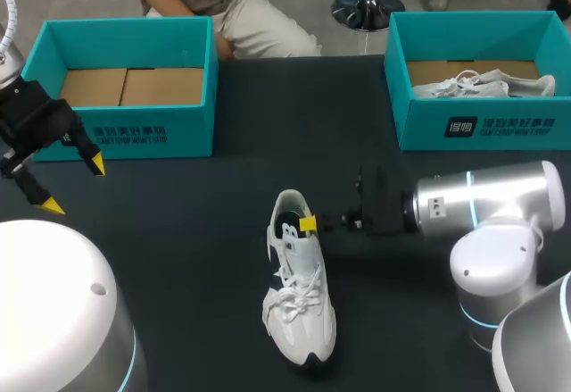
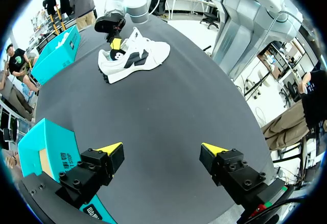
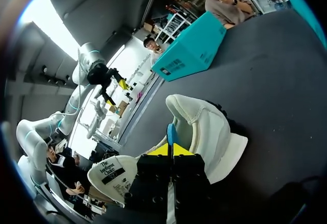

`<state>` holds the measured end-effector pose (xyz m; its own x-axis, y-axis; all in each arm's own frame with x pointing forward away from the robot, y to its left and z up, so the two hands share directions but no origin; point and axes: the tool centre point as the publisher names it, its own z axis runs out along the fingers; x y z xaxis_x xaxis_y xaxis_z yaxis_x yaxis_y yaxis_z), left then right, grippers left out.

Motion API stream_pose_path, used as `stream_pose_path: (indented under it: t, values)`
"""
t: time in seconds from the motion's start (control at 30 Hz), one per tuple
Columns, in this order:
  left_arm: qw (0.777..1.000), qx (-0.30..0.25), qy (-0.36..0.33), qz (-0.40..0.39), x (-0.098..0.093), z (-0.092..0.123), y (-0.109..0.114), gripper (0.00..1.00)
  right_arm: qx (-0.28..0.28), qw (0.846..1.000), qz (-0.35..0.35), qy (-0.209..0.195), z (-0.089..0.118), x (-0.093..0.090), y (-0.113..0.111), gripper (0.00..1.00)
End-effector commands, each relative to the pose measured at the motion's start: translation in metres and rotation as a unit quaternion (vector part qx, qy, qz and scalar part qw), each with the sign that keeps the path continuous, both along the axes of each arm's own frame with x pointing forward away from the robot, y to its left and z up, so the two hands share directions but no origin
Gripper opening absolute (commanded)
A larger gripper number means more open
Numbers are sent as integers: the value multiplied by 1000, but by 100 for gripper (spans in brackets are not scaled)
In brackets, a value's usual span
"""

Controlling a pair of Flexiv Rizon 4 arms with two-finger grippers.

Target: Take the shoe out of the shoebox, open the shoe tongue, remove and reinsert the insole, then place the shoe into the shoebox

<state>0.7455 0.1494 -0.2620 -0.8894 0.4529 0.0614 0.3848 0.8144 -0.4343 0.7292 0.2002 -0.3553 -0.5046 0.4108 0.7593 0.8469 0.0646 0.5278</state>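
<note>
Our right gripper (image 1: 310,223) pinched shut on thin blue strip (image 3: 171,133) (insole edge, we think) at heel of white lace-up sneaker (image 1: 299,289), table centre | left gripper (image 1: 75,186) agape, empty, left | risk: unheld sneaker drags along.

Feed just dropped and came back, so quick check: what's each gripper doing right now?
Left gripper: open, holding nothing.
Right gripper: shut on a thin blue edge, likely the insole, at the shoe opening.
</note>
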Motion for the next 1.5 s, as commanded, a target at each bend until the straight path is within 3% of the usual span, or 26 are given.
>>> stream_pose_path:
  t: [0.03, 0.27, 0.43, 0.57, 1.17, 1.37, 1.5]
  values:
    - [1000, 1, -1, 0, -1, 0, 0, 100, -3, 1000, -7, 7, -7, -6, 2, 0]
    - [1000, 1, -1, 0, -1, 0, 0, 100, -5, 1000, -14, 10, -6, -7, 1, 3]
    - [1000, 1, -1, 0, -1, 0, 0, 100, -7, 1000, -14, -1, 3, -3, 2, 39]
    - [1000, 1, -1, 0, -1, 0, 0, 100, -7, 1000, -12, -15, 13, 0, 1, 49]
    - [1000, 1, -1, 0, -1, 0, 0, 100, -20, 997, -31, -62, 40, 5, -2, 50]
    - [1000, 1, -1, 0, -1, 0, 0, 100, -48, 993, -89, -53, 53, 1, -3, 49]
    - [1000, 1, -1, 0, -1, 0, 0, 100, -98, 981, -167, -29, 60, -6, -3, 76]
